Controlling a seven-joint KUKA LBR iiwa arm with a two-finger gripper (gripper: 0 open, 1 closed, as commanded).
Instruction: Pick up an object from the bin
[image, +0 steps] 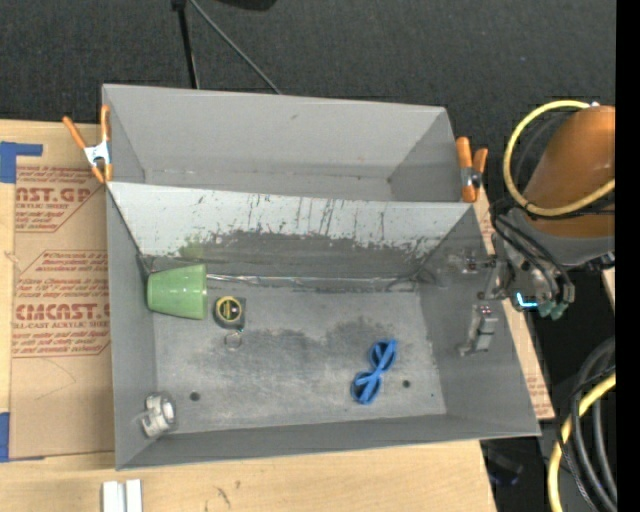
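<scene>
The gripper (478, 330) hung by the grey metal bin's (300, 130) right wall, whether released or clenched unclear. The nearby blue plastic toy glasses (375, 372) probably wanted a centred descent.

Blue spectacle-shaped item (375, 371) lies flat on the floor of the bin (300, 400), right of centre. Green cup (178, 291) lies on its side by the left wall.

Scuffed matt metal bin (300, 355); smooth plastic green cup (178, 291); blue glasses (374, 372) perhaps plastic.
</scene>
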